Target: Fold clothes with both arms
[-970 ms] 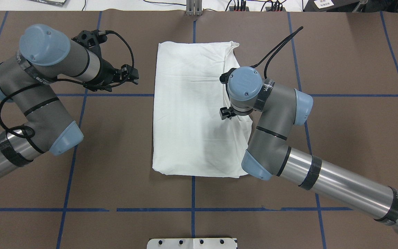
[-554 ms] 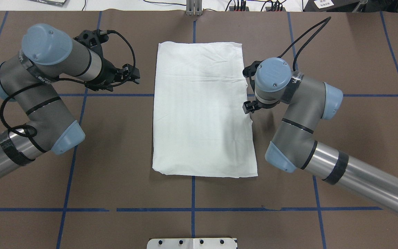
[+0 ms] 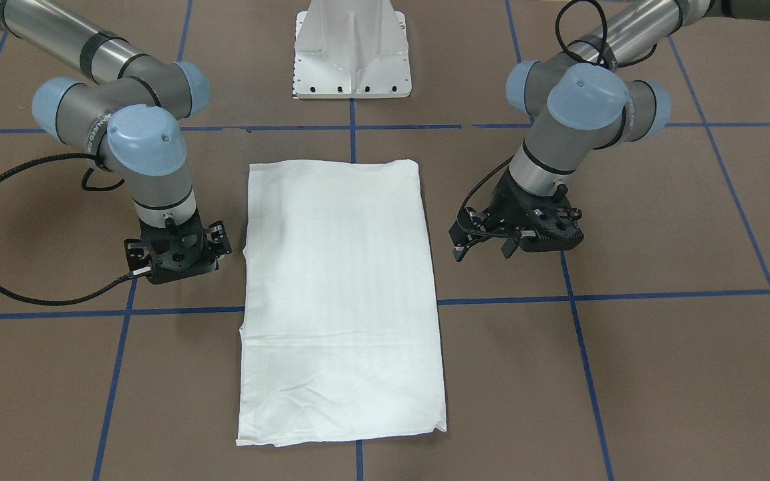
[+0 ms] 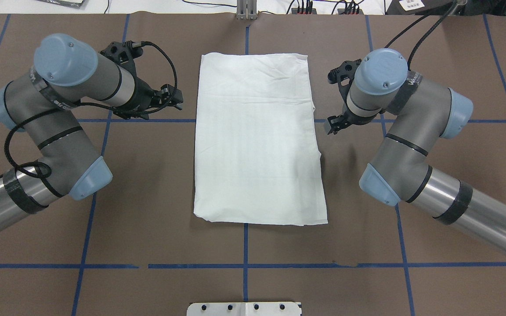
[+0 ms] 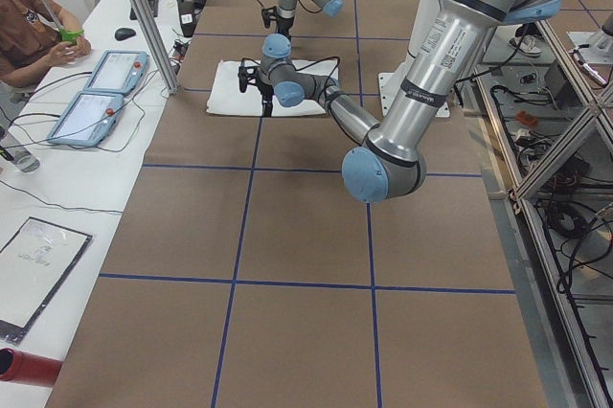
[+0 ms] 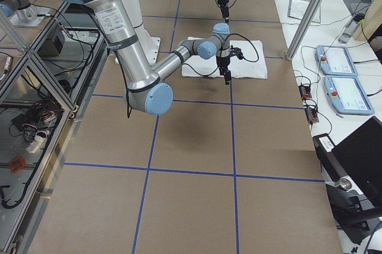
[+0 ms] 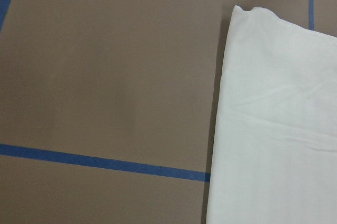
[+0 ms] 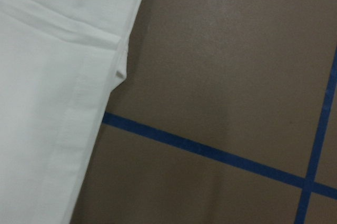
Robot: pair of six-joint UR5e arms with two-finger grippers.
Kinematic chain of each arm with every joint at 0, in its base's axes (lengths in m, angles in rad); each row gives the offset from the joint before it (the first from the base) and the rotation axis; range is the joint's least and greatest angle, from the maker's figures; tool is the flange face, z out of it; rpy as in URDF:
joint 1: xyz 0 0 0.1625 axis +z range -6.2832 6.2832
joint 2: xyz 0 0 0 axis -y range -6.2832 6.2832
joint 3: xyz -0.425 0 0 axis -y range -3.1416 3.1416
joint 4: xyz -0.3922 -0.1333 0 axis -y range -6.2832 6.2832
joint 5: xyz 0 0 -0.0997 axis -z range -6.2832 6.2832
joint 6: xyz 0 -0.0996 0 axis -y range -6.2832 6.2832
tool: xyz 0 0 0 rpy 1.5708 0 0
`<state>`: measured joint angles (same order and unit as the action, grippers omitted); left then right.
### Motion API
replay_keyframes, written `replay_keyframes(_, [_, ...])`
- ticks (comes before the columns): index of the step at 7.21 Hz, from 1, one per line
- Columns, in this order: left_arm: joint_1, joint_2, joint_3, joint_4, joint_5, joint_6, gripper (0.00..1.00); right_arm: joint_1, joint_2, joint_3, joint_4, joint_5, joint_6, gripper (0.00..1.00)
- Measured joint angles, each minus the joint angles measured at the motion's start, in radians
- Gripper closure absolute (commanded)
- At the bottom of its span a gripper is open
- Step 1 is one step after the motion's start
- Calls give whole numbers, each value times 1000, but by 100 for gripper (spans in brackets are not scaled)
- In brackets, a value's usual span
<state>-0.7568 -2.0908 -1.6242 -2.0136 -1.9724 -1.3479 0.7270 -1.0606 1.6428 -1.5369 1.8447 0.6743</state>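
The white shirt (image 4: 255, 136) lies flat on the brown table as a folded rectangle, long side running away from me; it also shows in the front view (image 3: 341, 300). No text, collar or label shows. My left gripper (image 4: 175, 98) hangs open and empty beside the shirt's left edge, fingers apart in the front view (image 3: 484, 250). My right gripper (image 4: 331, 126) points down beside the right edge and holds nothing; its jaws look spread in the front view (image 3: 174, 257). The left wrist view shows a shirt corner (image 7: 274, 129), the right wrist view a hemmed edge (image 8: 47, 77).
Blue tape lines (image 4: 245, 245) grid the brown table. The white pedestal base (image 3: 351, 53) stands at my edge of the table. Teach pendants (image 5: 96, 92) and a seated person (image 5: 29, 15) are at a side table beyond the far edge.
My right arm has moved right, off the shirt's right side to the bare table beside it. The shirt's right edge now lies flat. My left gripper has edged slightly toward the shirt.
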Motion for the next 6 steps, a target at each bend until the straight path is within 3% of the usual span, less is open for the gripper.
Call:
replay_keyframes(3, [103, 31, -71, 2, 9, -209, 0, -5, -30, 125, 7, 94, 105, 0])
replay_keyframes(6, [299, 50, -120, 13, 103, -452, 3, -18, -88, 236, 9, 152, 225, 0])
